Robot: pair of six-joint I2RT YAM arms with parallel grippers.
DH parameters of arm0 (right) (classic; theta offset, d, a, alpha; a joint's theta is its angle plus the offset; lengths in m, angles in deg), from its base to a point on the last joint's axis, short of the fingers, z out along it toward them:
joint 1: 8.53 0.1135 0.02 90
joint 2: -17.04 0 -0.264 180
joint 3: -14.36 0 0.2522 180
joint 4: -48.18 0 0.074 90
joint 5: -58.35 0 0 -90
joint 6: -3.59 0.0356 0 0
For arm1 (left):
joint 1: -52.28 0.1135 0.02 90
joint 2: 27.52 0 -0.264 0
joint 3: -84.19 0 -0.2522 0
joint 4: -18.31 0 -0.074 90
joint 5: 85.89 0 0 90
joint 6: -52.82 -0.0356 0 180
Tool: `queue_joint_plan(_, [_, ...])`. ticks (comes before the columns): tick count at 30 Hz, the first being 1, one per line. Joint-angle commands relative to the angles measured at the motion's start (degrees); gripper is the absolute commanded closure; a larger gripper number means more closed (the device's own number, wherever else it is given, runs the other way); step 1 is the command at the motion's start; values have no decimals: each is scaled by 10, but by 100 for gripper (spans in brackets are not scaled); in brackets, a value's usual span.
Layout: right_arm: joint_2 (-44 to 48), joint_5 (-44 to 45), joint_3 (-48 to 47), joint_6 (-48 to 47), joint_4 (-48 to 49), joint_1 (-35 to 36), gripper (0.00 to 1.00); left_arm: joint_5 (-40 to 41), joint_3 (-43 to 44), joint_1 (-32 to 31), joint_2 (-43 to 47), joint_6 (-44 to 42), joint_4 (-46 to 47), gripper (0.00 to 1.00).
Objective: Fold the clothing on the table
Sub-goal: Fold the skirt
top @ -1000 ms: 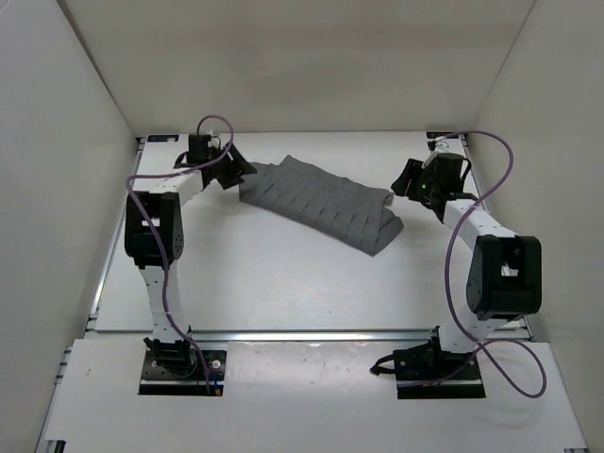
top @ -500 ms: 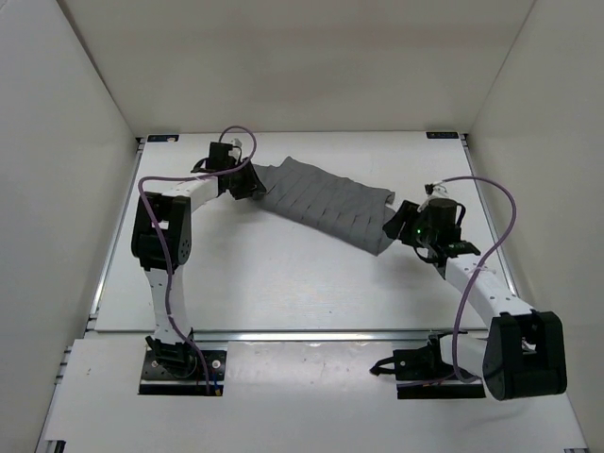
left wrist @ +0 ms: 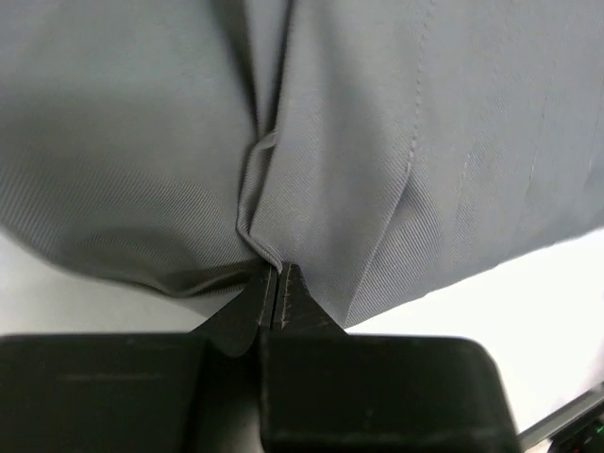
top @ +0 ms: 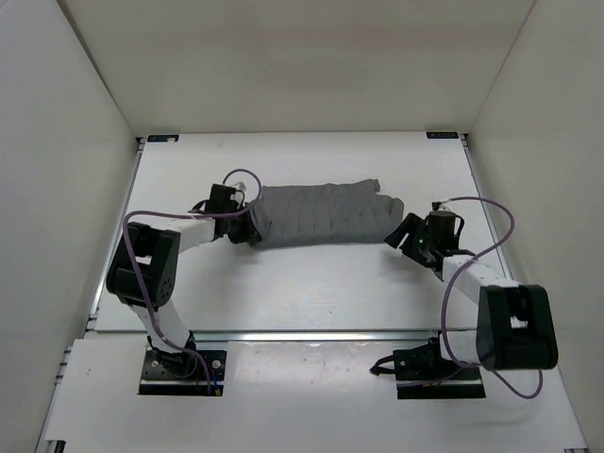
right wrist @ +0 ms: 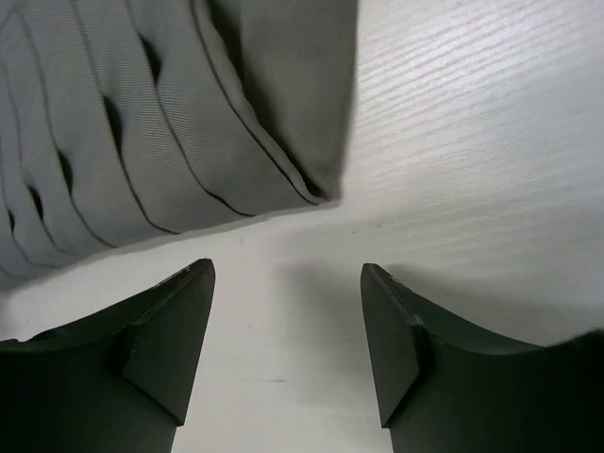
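1. Top external view: grey garment lies bunched in a long roll across the middle of the white bench, its long axis running left to right.
2. Left end effector sits at the roll's left end; right end effector sits just beside the right end. Both arms reach in low over the bench.
3. Left wrist view: fingers are pressed together, tips meeting. A fold of the garment's edge is pinched between the tips, and creases in the cloth converge on that spot. Cloth fills the upper part of the view; bare bench shows at lower right.
4. Right wrist view: fingers are spread wide with nothing between them but bare bench. The garment's corner, with stacked pleats showing along its edge, lies just beyond the fingertips, apart from both.
5. Tag or button: not discernible in any view.
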Motion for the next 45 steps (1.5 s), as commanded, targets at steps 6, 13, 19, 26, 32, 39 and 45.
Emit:
queue_joint_plan(6, [-127, -33, -71, 40, 89, -2, 38, -4, -77, -15, 62, 22, 54, 100])
queue_joint_plan(13, [-196, -75, -126, 47, 124, -27, 77, -5, -110, -2, 86, 28, 74, 100])
queue_joint_plan(19, [-153, -101, -198, -40, 145, 46, 100, 3, -126, 1, 78, 29, 82, 100])
queue_joint_plan(26, [-269, -230, -426, -128, 91, 212, 100, -6, -153, -4, 80, 41, 112, 100])
queue_joint_plan(32, [-414, -273, -610, -208, -55, 340, 100, -4, -174, 4, 98, 46, 126, 100])
queue_joint_plan(39, [-473, -324, -593, -195, -49, 393, 99, -10, -201, 17, 113, 48, 142, 100])
queue_joint_plan(45, [-507, -336, -576, -177, -40, 400, 100, -15, -207, 18, 119, 51, 149, 100])
